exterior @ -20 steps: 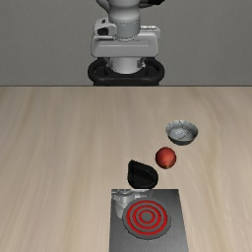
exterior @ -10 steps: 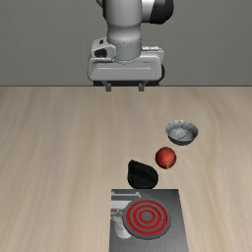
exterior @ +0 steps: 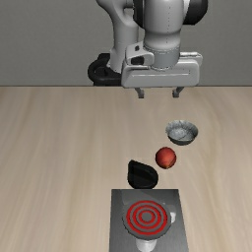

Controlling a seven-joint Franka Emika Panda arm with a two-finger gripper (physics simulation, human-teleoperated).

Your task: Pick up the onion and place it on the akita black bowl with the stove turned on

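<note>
My gripper (exterior: 158,94) hangs upper centre, jaws wide and empty. The round red onion (exterior: 167,157) sits right of centre, just beside the glossy black bowl (exterior: 144,174). Risk: an off-centre descent could roll it away.

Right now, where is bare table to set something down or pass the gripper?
The table is bare across the exterior view's left, beside the black bowl and stove. Crowded: grey bowl, onion, black bowl and stove sit close together in a diagonal line.
</note>
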